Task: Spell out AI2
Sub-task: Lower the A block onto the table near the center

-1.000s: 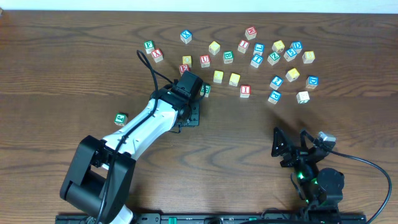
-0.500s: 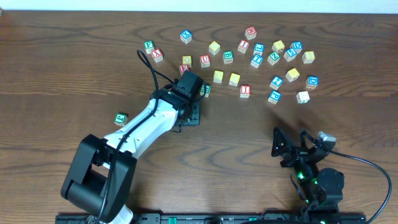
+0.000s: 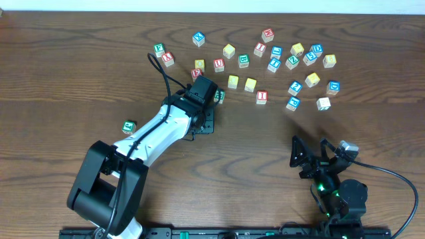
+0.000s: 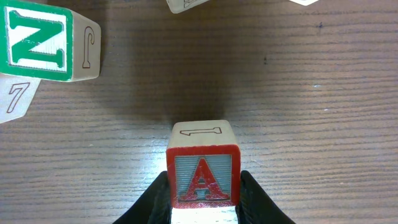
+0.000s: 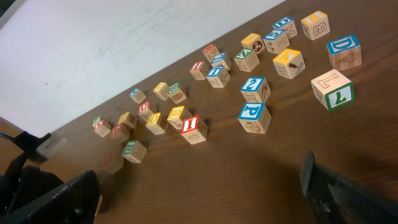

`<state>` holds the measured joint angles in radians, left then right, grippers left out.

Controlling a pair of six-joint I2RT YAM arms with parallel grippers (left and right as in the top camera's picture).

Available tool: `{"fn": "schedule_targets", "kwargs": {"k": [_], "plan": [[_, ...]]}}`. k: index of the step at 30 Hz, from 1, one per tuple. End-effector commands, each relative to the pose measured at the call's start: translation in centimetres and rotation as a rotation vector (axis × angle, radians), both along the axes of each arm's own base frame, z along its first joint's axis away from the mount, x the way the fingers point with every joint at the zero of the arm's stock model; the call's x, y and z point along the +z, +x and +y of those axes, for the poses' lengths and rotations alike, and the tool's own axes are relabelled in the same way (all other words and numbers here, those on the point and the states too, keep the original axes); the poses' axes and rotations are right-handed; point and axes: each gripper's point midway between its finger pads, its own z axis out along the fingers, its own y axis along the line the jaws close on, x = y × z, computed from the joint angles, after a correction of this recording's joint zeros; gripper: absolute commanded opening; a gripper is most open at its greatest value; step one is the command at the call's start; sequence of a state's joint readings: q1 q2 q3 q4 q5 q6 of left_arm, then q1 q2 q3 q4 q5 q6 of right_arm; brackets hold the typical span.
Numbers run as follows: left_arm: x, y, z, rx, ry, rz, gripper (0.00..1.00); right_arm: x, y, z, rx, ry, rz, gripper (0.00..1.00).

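the left gripper (image 4: 203,188) is closed on the a block (image 4: 202,177), a finger (image 4: 158,196) pressing each side of it, with the red letter facing the wrist camera. i cannot tell whether the block is resting on the table (image 3: 372,133) or sitting just above it. the n block (image 4: 37,40), green-lettered, is lying up and to the left in the wrist view, apart from the a block. in the overhead view the left arm is reaching from the near left edge towards the middle of the table, its wrist covering the gripper and the block.

the right gripper (image 5: 199,199) is hanging wide open with nothing between its fingers (image 5: 62,196). it is sitting near the front right of the table (image 3: 309,159), well apart from the blocks.

the i block (image 5: 190,125), red, is lying near the middle of the spread, at the near edge of the cluster (image 3: 261,97). the 2 block (image 5: 254,84), blue, is lying to its right (image 3: 295,87), with the p block (image 5: 254,116) just in front of it. the other blocks are lying scattered along the far side of the table.
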<state>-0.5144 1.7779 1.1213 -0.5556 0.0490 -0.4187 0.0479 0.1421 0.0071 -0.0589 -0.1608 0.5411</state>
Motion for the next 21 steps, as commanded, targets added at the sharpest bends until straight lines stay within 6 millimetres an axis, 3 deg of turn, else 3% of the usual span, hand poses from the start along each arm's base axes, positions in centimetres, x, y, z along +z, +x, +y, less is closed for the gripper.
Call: {"fn": "schedule_targets", "kwargs": {"k": [1, 21], "plan": [[-0.7, -0.1, 0.2, -0.005, 0.025, 0.007, 0.07, -0.1, 0.0, -0.1, -0.005, 0.004, 0.002, 0.99], [-2.0, 0.1, 0.3, -0.004, 0.040, 0.020, 0.07, -0.1, 0.0, -0.1, -0.006, 0.004, 0.002, 0.99]]}}
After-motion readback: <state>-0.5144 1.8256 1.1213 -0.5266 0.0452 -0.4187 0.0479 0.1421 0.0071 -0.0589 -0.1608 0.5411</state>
